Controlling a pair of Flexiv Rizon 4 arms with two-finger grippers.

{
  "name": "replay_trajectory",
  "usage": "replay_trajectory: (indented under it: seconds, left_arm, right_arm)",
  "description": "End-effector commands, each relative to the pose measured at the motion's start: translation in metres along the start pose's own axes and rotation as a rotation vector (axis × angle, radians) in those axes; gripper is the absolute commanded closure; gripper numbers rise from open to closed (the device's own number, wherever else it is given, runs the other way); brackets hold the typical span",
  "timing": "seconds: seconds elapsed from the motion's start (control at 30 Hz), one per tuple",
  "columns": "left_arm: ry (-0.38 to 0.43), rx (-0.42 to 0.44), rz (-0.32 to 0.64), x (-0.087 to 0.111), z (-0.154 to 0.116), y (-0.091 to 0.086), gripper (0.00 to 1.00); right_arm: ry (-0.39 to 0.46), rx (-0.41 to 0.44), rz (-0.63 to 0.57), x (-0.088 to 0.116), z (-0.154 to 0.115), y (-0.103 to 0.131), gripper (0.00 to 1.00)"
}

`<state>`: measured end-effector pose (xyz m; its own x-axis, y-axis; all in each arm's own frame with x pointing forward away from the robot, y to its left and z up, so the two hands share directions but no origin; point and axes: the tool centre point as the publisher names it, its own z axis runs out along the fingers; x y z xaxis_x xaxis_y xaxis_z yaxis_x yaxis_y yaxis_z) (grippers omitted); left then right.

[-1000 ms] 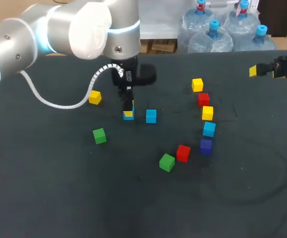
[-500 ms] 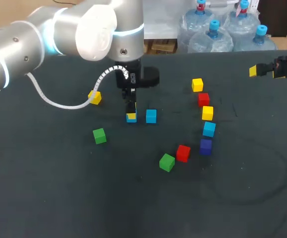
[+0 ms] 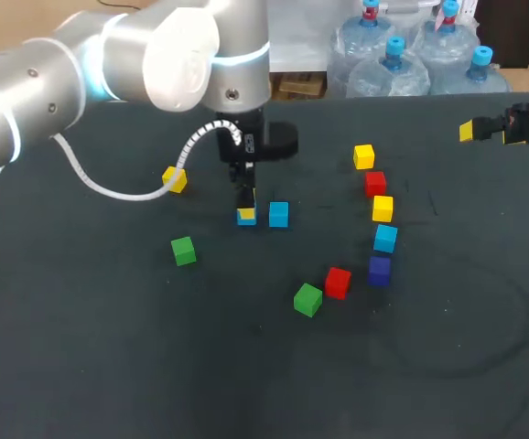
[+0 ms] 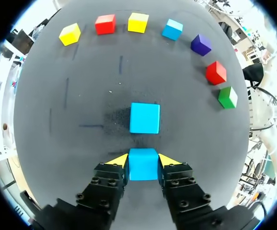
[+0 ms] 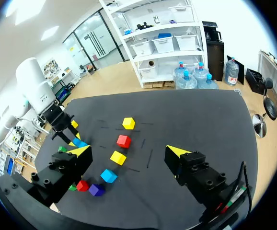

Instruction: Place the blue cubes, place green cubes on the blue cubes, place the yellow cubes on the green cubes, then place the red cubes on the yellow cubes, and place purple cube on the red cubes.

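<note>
My left gripper (image 3: 245,207) is shut on a blue cube (image 4: 143,165), low over the table at the middle left. A second blue cube (image 3: 278,214) lies just to its right, straight ahead of the fingers in the left wrist view (image 4: 144,118). A third blue cube (image 3: 385,238) sits in a column with a yellow cube (image 3: 363,156), a red cube (image 3: 375,184), a yellow cube (image 3: 383,208) and the purple cube (image 3: 379,270). Green cubes (image 3: 183,251) (image 3: 307,299), a red cube (image 3: 338,282) and a yellow cube (image 3: 175,179) lie scattered. My right gripper (image 5: 129,155) hangs open and holds nothing at the far right.
The dark table (image 3: 109,366) has free room across its whole front and on the right beyond the column of cubes. The left arm's white cable (image 3: 109,192) loops down near the yellow cube on the left.
My left gripper has carried its blue cube a little to the right, closer to the second blue cube. The right arm has kept still.
</note>
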<state>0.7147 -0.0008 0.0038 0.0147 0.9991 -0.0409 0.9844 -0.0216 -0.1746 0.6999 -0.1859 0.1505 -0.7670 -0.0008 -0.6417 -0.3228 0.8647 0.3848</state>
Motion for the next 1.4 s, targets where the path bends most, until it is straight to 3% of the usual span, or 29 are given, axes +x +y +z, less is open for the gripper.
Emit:
replay_trajectory:
  seconds: [0.03,1.17,1.4]
  left_arm:
    - [0.002,0.003,0.000,-0.0021,0.0019,0.0011,1.00]
    - [0.011,0.009,-0.004,-0.0070,0.0035,0.0004,1.00]
    - [0.013,0.010,-0.012,-0.0043,0.0041,0.0008,0.88]
  right_arm:
    - [0.000,0.003,0.001,0.0000,0.0002,0.0005,0.00]
    - [0.000,0.003,0.001,0.0000,0.0002,0.0005,0.00]
    - [0.000,0.003,0.001,0.0000,0.0002,0.0005,0.00]
